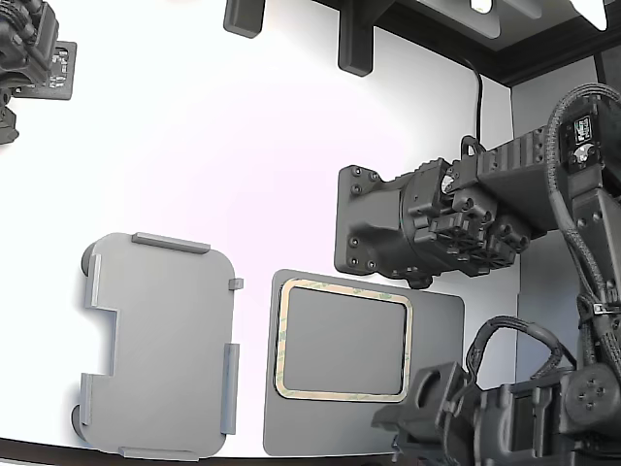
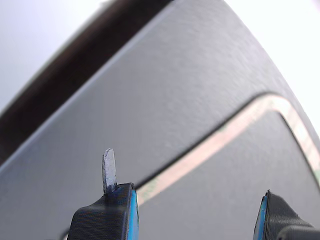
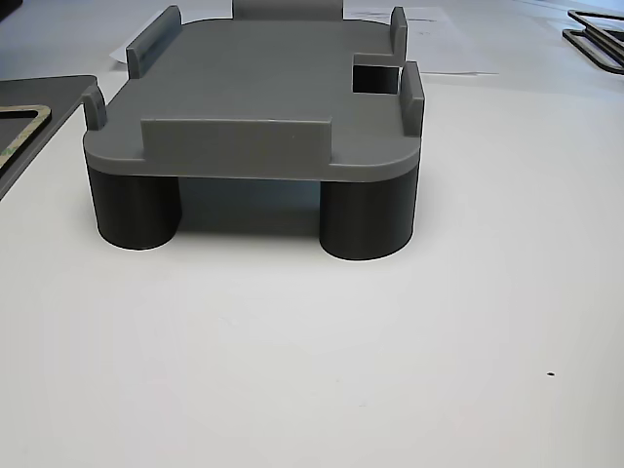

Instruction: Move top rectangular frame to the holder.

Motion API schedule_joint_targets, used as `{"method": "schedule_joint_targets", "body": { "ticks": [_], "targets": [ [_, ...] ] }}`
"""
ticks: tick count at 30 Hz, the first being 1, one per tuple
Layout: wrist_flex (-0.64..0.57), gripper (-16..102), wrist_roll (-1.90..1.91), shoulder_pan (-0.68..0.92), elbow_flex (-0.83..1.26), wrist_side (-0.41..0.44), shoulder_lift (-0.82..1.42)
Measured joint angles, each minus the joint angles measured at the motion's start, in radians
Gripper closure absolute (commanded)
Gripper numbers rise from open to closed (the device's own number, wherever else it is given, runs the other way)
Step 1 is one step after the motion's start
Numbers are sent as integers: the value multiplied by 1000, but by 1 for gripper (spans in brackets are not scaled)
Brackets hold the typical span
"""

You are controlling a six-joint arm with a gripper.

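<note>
Hovering just above the dark grey mat (image 2: 150, 115), the gripper (image 2: 195, 215) has its two blue-edged fingers (image 2: 107, 212) spread apart with nothing between them, one carrying a thin pale blade at its tip. The top rectangular frame (image 1: 342, 340) lies flat on that mat, and in the wrist view its tan rim (image 2: 215, 142) runs across just ahead of the fingertips, close to a rounded corner. The holder (image 1: 160, 345) stands empty, well apart from the fingers, on the exterior view's left, raised on round feet. I'd judge the frame light, thin and probably a bit bendy, lying flush so it gives little edge; the blade looks meant to slip under one straight side of the rim.
</note>
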Motion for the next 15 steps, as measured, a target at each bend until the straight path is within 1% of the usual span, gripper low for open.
{"method": "schedule_joint_targets", "body": {
  "ticks": [3, 5, 11, 13, 15],
  "targets": [
    [40, -14, -160, 75, -48, 60, 0],
    [46, -14, -225, 104, -51, 84, 3],
    [46, -14, -245, 179, -29, 132, 18],
    [46, -14, -250, 199, -29, 135, 18],
    [46, -14, -279, 201, -37, 114, 17]
  ]
}}
